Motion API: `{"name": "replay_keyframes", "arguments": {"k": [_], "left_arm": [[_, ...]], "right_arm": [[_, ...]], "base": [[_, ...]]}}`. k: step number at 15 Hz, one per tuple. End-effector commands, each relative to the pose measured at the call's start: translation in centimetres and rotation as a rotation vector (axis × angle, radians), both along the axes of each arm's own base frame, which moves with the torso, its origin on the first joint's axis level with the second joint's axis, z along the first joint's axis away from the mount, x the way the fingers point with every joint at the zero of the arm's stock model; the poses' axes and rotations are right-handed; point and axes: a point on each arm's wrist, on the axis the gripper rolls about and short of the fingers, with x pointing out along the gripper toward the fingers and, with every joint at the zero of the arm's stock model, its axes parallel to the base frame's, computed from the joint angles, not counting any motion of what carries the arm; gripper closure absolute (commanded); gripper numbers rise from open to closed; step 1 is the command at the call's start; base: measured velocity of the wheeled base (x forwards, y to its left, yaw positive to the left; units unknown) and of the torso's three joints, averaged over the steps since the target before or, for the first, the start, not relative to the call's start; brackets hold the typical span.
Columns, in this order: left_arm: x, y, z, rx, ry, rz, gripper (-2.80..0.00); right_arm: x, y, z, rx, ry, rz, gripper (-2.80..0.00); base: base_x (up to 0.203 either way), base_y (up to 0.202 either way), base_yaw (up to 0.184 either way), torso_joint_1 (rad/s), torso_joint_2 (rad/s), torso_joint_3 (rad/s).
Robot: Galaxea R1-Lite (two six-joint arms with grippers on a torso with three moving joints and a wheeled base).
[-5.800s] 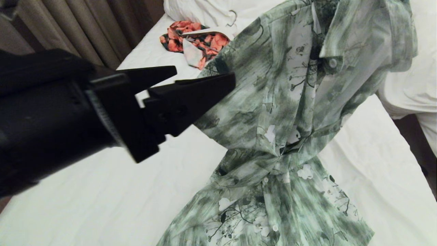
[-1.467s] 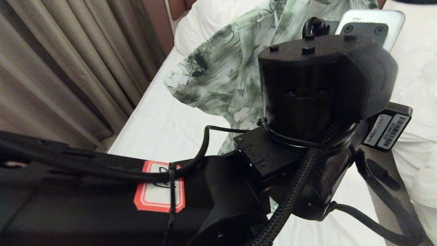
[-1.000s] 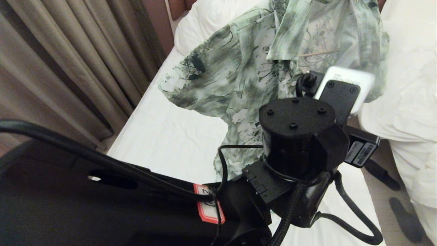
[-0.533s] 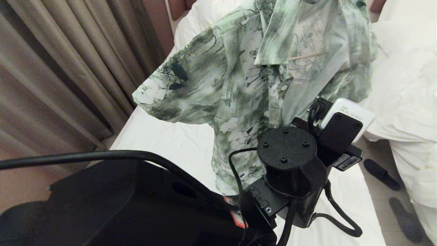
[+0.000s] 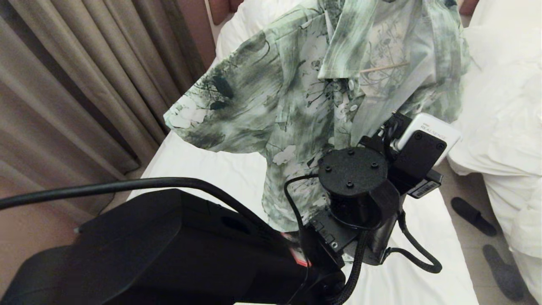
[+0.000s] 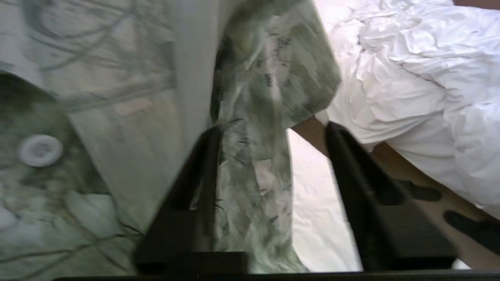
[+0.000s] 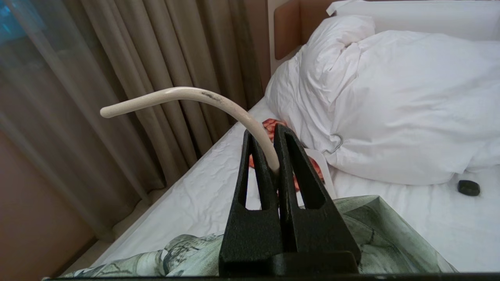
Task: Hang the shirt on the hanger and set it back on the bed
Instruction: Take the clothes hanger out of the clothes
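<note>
Right hand (image 7: pixel 275 156) clamped on hanger (image 7: pixel 187 97) hook, left hand (image 6: pixel 269 136) parted around shirt (image 5: pixel 305 93), hanger frame hidden

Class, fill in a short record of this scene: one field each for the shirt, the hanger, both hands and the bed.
shirt: hangs in the air above the bed
hanger: cream hook gripped by the right hand
right hand: shut on the hook, above the shirt
left hand: open at the shirt's front edge, fabric between its fingers
bed: white sheet below
</note>
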Motion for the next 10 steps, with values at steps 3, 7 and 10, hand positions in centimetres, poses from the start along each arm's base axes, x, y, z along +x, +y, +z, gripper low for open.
{"name": "replay_keyframes", "arguments": {"k": [3,7,10], "left_arm": [[0.1,0.8,0.7,-0.014,-0.005,0.019,-2.80],[-0.8,1.2,-0.7,0.000,0.009,0.019,-2.80],[-0.8,1.3,-0.2,-0.016,0.002,0.024,-2.80]], "right_arm": [[-0.2,-0.2,0.1,0.004,-0.004,-0.001,0.00],[-0.3,-0.5,0.3,0.009,-0.008,-0.007,0.00],[-0.3,-0.4,0.3,0.011,-0.006,-0.001,0.00]], "base": [[0.000,0.000,0.000,0.000,0.00,0.000],[0.000,0.000,0.000,0.000,0.00,0.000],[0.000,0.000,0.000,0.000,0.00,0.000]]}}
